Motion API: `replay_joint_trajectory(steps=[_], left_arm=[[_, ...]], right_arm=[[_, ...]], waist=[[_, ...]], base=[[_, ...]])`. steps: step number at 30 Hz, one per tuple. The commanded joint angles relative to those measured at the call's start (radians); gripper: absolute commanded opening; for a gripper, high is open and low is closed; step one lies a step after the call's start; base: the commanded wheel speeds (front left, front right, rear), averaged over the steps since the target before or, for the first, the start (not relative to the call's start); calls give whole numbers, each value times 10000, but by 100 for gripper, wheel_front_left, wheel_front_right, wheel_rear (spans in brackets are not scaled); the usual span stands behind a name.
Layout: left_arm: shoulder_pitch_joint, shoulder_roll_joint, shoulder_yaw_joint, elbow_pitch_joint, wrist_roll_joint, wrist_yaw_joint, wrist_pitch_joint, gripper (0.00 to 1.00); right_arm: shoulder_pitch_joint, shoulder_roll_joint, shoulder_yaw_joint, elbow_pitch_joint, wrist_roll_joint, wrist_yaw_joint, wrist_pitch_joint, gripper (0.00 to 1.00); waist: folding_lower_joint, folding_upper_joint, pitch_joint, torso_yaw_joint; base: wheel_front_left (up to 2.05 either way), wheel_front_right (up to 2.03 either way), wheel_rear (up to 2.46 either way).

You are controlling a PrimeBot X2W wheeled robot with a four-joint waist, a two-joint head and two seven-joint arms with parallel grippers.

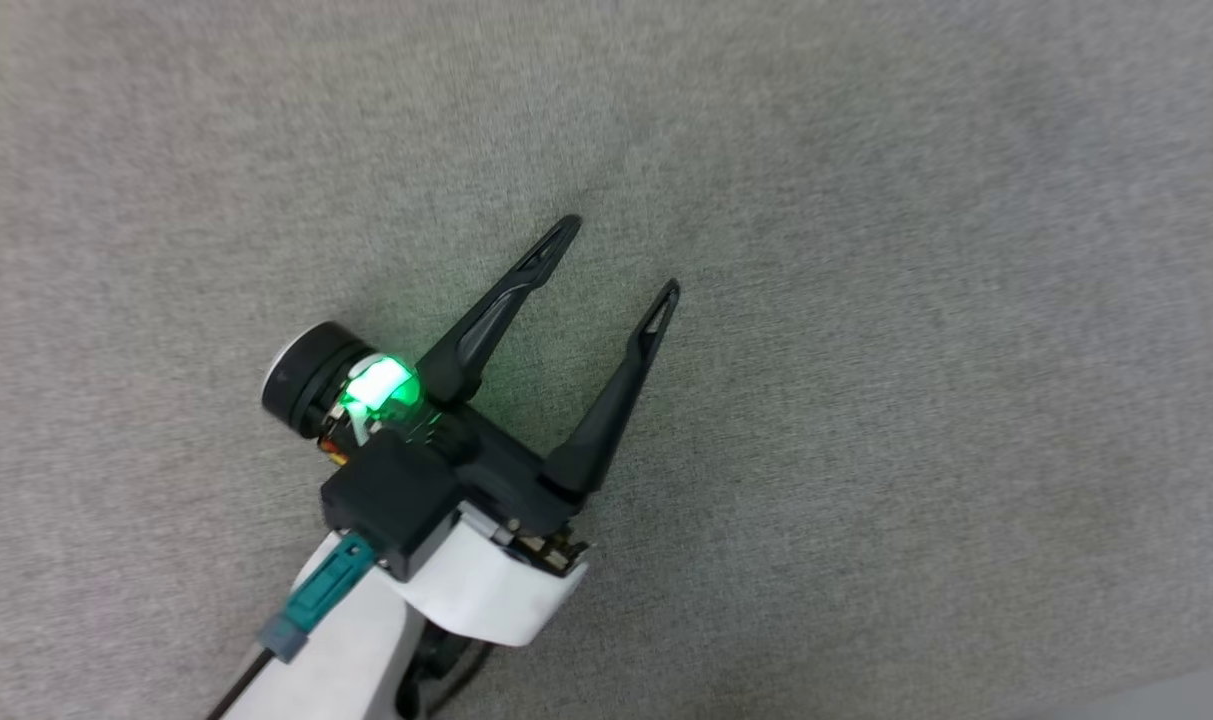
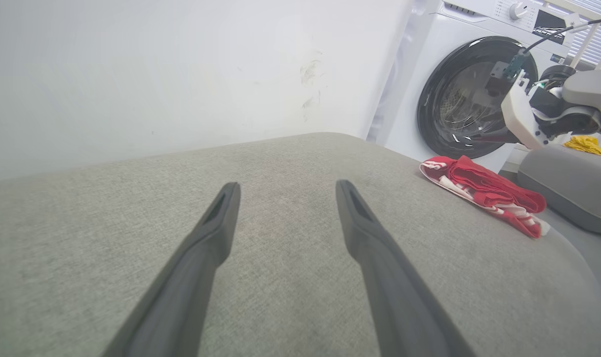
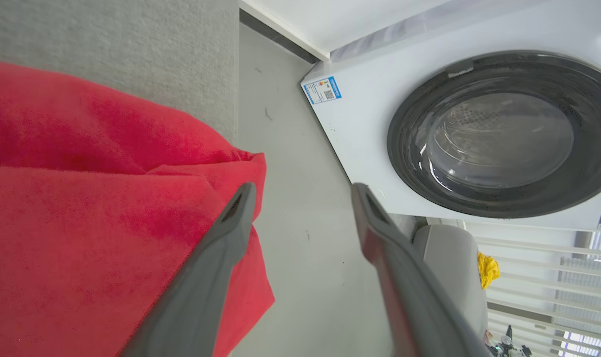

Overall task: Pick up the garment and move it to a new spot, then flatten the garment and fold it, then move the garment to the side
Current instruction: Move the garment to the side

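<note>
Lying seemingly folded on cushion (image 2: 280, 163), garment (image 2: 483, 193), washing machine (image 2: 464, 99) behind

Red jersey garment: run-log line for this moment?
red-and-white jersey garment: bunched at edge of grey fabric cushion, by white washing machine | left gripper: open, empty, over cushion | right gripper: open, empty, beside garment

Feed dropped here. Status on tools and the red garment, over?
Left tool open, empty, over grey fabric cushion. Right tool open beside red-and-white folded garment at cushion's edge. Nothing in the way.
</note>
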Motion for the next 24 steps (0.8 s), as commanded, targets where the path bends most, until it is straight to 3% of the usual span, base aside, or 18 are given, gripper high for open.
replay_joint_trajectory(steps=[1,5,9,17,24], left_arm=[[212,16,143,12,35,14,-21,100],[678,-227,906,36,74,14,-21,100],[1183,-418,1842,61,78,15,-21,100],[2177,-697,3495,258,187,18,-21,100],[3004,-930,4365,686,389,23,-21,100]], right_arm=[[-232,124,66,-201,-40,-15,-10,100],[-522,614,256,-709,331,-15,-195,100],[-645,1525,-263,-1094,1555,-15,-611,100],[661,3413,-834,-2674,3037,-12,-1886,100],[2648,5076,-450,-4285,3881,-12,-3254,100]], waist=[[-1,0,-543,-13],[-1,0,-1529,81],[-1,0,-2480,289],[-1,0,-3878,718],[-1,0,-4772,1060]], base=[[0,0,0],[0,0,0],[0,0,0],[0,0,0],[0,0,0]])
